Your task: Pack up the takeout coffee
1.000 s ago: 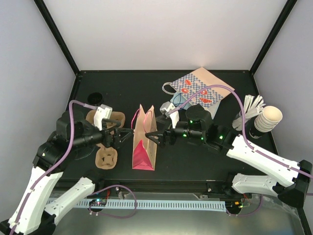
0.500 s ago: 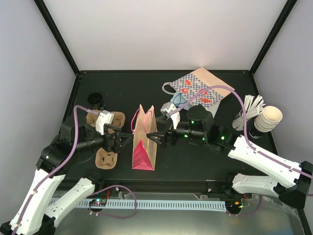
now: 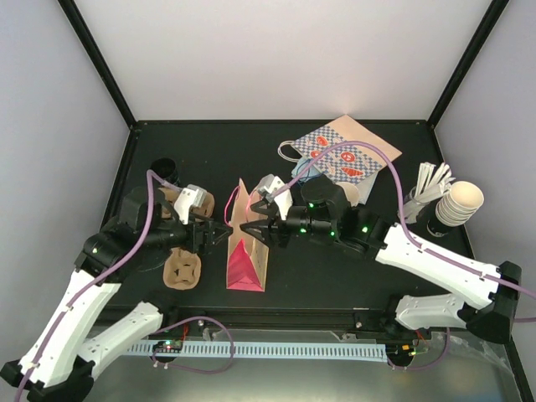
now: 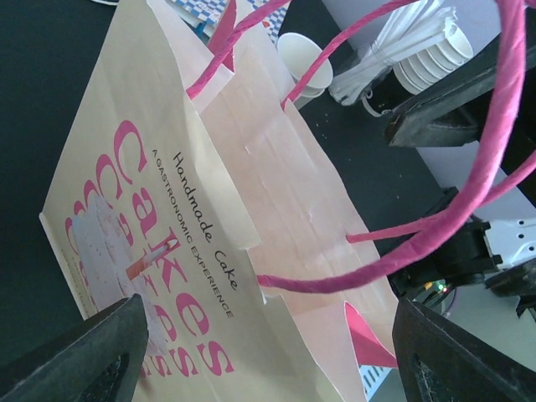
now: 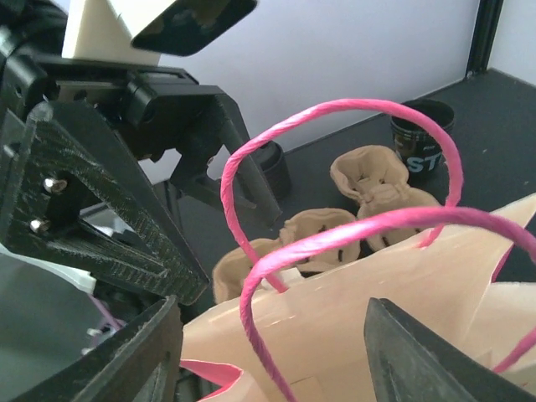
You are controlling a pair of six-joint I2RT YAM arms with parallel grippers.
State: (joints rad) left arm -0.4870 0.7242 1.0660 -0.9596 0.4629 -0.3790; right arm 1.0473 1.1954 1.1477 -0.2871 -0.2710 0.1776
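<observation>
bag (image 3: pixel 245 251) centre | carrier (image 3: pixel 182 270) left of it | cup stack (image 3: pixel 461 203) far right

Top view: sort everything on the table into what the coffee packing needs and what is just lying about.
For the job: takeout coffee cup, pink bag.
Lying about: patterned bag, stack of cream cups, black cup, cardboard carrier.

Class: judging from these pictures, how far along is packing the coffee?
Done: only the pink bag stands upright, ready. In hand: the left hand and right hand, both open, straddle its top edges. Left: the white cup, beyond the bag, is not yet inside.
</observation>
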